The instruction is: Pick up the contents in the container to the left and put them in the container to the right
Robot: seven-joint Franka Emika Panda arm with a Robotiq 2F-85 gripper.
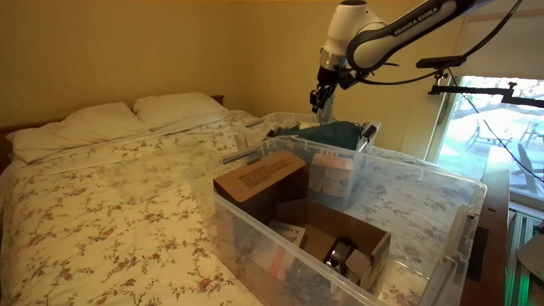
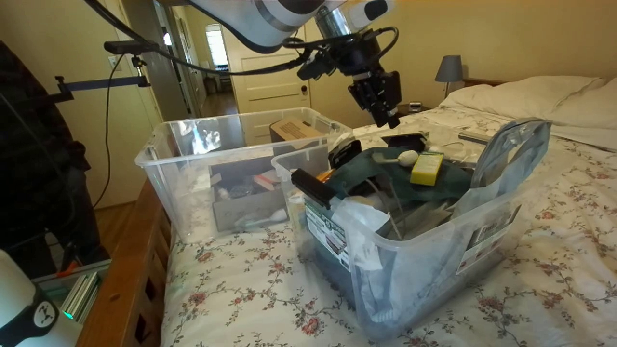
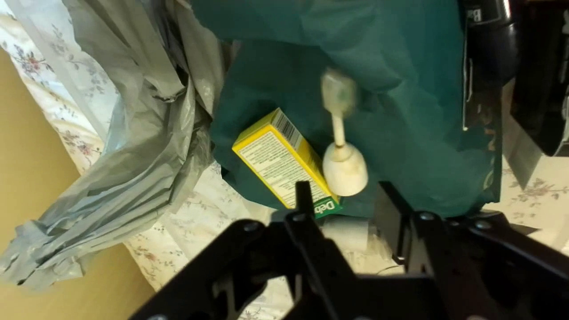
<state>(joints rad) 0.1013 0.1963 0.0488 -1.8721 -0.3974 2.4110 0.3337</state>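
My gripper point(image 1: 318, 105) hangs above the clear bin point(image 2: 414, 284) on the right in an exterior view. Its jaws [stand] partly apart, with nothing held between them in the wrist view. Below the gripper point(image 3: 344, 189), a white stemmed piece point(image 3: 345, 169) with a blurred end appears over a teal bag point(image 3: 413, 106), beside a yellow box point(image 3: 280, 162). Black items point(image 2: 344, 153) also lie in this bin. The clear bin point(image 2: 212, 154) on the left holds an open cardboard box with a dark shiny item point(image 1: 335, 255) inside.
A brown cardboard box point(image 1: 261, 176) stands upright in the left bin. A grey plastic bag point(image 2: 511, 149) rises above the right bin's rim. Both bins rest on a flowered bed point(image 2: 231, 289), next to a wooden bed rail point(image 2: 130, 270).
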